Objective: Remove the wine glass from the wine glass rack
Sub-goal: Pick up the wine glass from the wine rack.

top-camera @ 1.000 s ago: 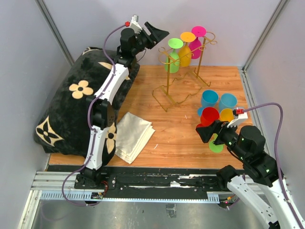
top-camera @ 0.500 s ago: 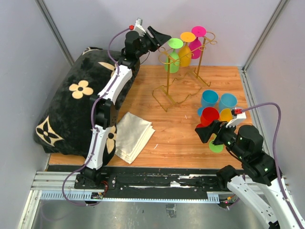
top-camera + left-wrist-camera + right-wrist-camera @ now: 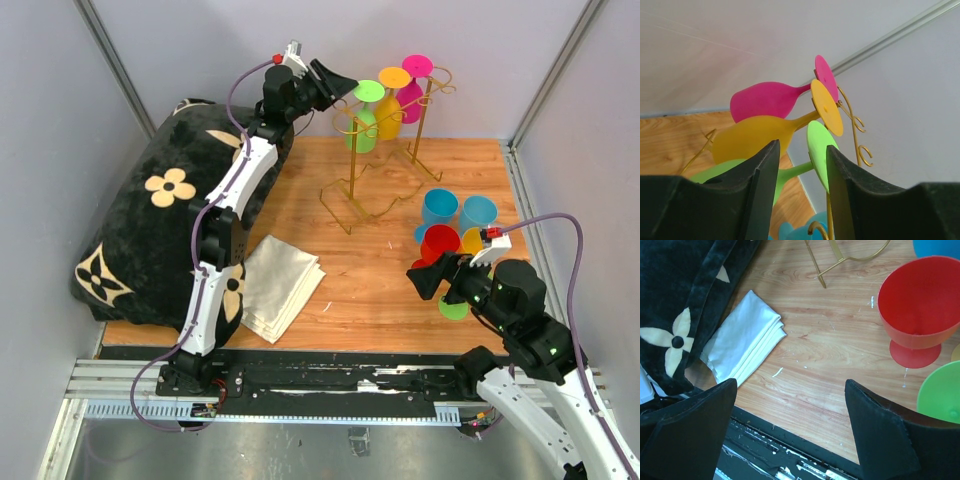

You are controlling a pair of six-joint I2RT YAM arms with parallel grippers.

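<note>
Pale grey enclosure walls [image 3: 180,50], aluminium corner posts [image 3: 112,60], wooden tabletop [image 3: 370,270], metal rail along near edge [image 3: 300,410].

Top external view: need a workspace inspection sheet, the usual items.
Surface: wooden tabletop, a few white specks.
Job's things: thin gold wire rack upright; green plastic wine glass, yellow wine glass and pink wine glass hang inverted from it.
Clutter: black flower-patterned cushion, folded white cloth, loose coloured plastic cups right of the rack.
Grippers: left gripper open, fingers at the edge of the green glass's foot; contact unclear. Right gripper open, empty, above the tabletop.
Cables: purple cable looping off each arm, clear of the rack.
Surroundings: grey panel walls, metal base rail at the near edge.
</note>
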